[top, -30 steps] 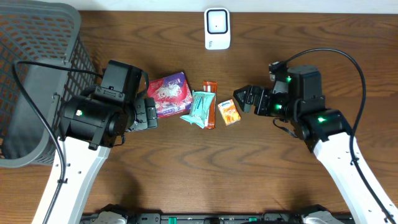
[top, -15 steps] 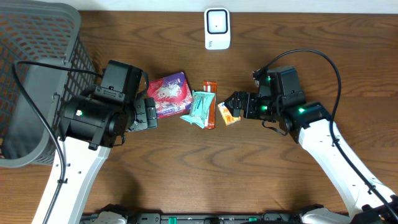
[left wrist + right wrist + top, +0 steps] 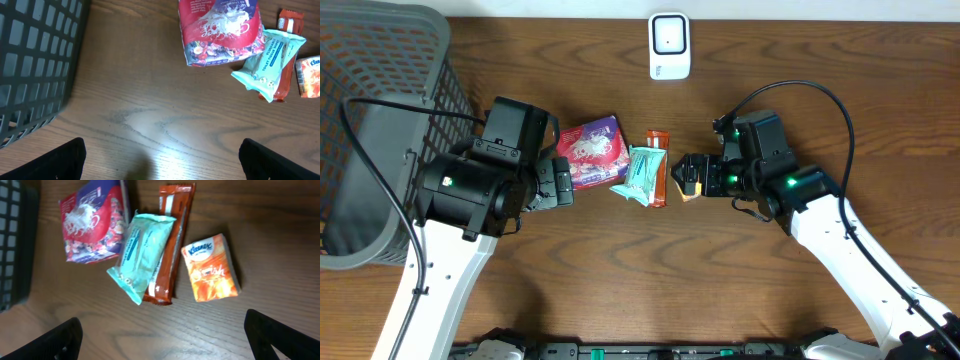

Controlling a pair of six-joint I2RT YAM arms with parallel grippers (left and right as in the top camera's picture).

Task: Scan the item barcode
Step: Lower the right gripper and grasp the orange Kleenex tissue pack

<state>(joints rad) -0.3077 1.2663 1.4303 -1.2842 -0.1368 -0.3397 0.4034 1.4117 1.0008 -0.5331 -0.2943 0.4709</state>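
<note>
The orange tissue pack (image 3: 210, 267) lies flat on the table (image 3: 280, 240) at the right end of the row, just beside the brown bar (image 3: 172, 235) and well apart from the white scanner (image 3: 669, 45). The right gripper (image 3: 690, 178) is the nearer, spread wide and empty, the pack ahead of and between its fingers (image 3: 285, 342), long axis running roughly away from them; the left gripper (image 3: 560, 183), likewise spread and empty, hangs by the red bag (image 3: 590, 150). No barcode shows on the upturned face, and from overhead the gripper hides most of the pack

One red bag (image 3: 590, 150), one teal pack (image 3: 642, 173), one brown bar (image 3: 172, 210), one orange tissue pack (image 3: 210, 267), one white scanner (image 3: 669, 45), one grey basket (image 3: 380, 60).
</note>
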